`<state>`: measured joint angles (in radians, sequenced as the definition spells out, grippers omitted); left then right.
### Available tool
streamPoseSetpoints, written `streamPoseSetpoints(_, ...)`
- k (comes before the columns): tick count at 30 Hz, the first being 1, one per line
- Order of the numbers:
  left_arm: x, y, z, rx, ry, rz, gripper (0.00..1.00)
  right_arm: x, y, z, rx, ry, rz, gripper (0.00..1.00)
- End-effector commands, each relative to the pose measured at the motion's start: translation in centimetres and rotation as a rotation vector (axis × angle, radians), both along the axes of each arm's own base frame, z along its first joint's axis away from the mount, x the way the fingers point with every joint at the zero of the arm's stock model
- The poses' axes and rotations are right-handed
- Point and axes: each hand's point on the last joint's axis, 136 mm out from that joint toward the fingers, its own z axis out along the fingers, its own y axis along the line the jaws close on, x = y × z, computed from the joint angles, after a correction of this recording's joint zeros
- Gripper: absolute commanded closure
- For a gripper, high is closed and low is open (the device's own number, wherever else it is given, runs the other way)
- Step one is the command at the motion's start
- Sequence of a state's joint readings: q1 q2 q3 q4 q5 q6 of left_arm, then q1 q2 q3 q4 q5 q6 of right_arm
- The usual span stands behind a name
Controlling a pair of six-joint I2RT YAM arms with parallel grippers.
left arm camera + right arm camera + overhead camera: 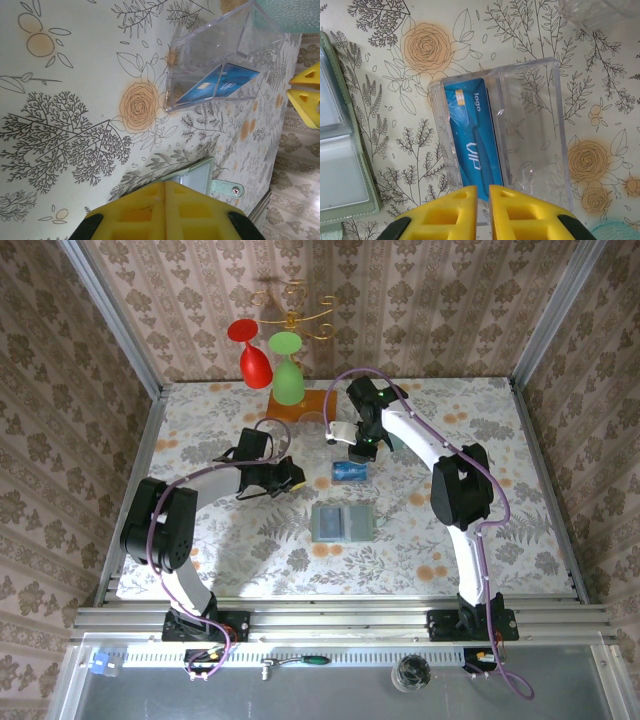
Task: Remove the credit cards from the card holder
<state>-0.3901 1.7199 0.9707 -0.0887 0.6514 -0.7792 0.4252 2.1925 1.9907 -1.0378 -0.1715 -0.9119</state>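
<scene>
The pale grey-green card holder (343, 523) lies open on the flowered table, and its clear pockets look empty in the top view. One blue credit card (472, 140) lies flat in a clear plastic tray (535, 125) behind the holder. My right gripper (483, 189) hovers over the card's near end with its jaws a narrow gap apart and nothing between them. My left gripper (164, 184) is shut on nothing, left of the tray and just above the holder's far corner (192, 177). The right wrist view has the holder (340, 165) at its left edge.
A red glass (250, 355) and a green glass (287, 375) hang upside down on a stand with a wooden base (295, 405) at the back. A pale teal cup (620, 232) sits close by the tray. Patterned walls enclose the table.
</scene>
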Motion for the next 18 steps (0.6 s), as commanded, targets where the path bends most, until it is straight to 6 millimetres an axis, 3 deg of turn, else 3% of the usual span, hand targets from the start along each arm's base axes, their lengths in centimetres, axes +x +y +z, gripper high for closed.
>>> streamPoseSetpoints(1, -0.7, 0.1, -0.5, -0.022, 0.026, -0.006, 0.93, -0.5, 0.0, 1.2, 0.033, 0.007, -0.021, 0.86)
streamPoseSetpoints(8, -1.3, 0.2, -0.6, -0.027, 0.027, 0.0, 0.93, -0.7, 1.0, 3.3, 0.146, -0.042, -0.101, 0.86)
streamPoseSetpoints(18, -2.5, 0.2, -0.7, -0.03, 0.023, -0.008, 0.93, -2.0, 4.2, 4.3, 0.339, -0.05, -0.333, 0.84)
